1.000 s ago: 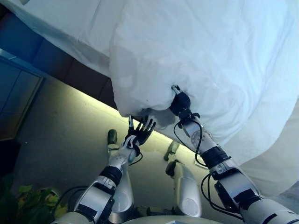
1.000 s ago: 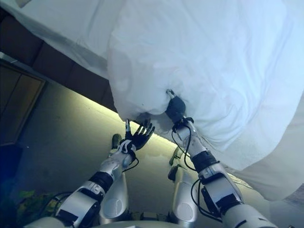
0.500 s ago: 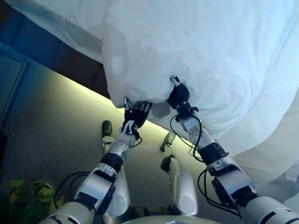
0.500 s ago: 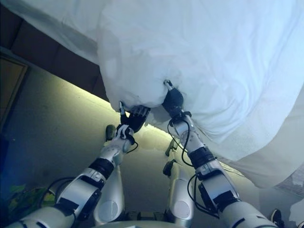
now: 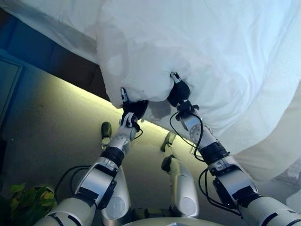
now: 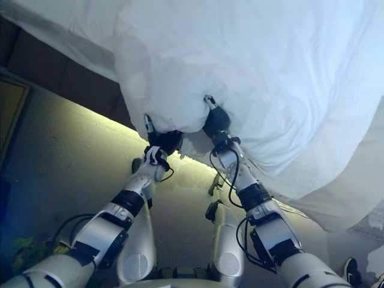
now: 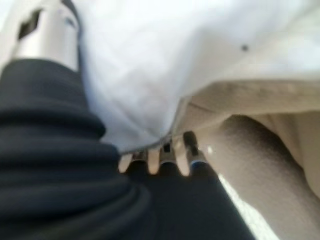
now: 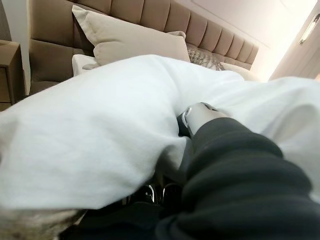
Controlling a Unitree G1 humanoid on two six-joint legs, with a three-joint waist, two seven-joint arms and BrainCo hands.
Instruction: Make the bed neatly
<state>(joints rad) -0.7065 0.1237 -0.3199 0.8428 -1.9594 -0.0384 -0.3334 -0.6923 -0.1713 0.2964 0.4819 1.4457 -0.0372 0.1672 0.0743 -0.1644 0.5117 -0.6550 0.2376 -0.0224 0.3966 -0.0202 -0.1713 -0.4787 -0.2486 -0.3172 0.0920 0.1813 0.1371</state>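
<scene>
Left eye view – duvet: the white duvet (image 5: 197,52) fills the upper part of the view, bunched into a thick hanging fold whose low edge sits just above centre, off the side of the bed.
Right hand: the right hand (image 5: 178,92) is pushed up into the fold, thumb showing above the cloth; the fingers are underneath, clasping it.
Left hand: the left hand (image 5: 131,107) is tucked under the fold's low edge; in its wrist view the fingertips (image 7: 172,150) touch the cloth's hem, but the view is too close to tell whether they have closed on it.
Progress: early to middle, I judge – the duvet is heaped and overhanging, not spread flat or squared.
Left to do: lift, spread and smooth the cover, then straighten the edges.
Bed: a beige pillow (image 8: 135,42) leans on the padded tan headboard (image 8: 200,30).
Room: pale floor (image 5: 51,127) lit along the bed base; a green plant (image 5: 19,202) at 7 o'clock.
</scene>
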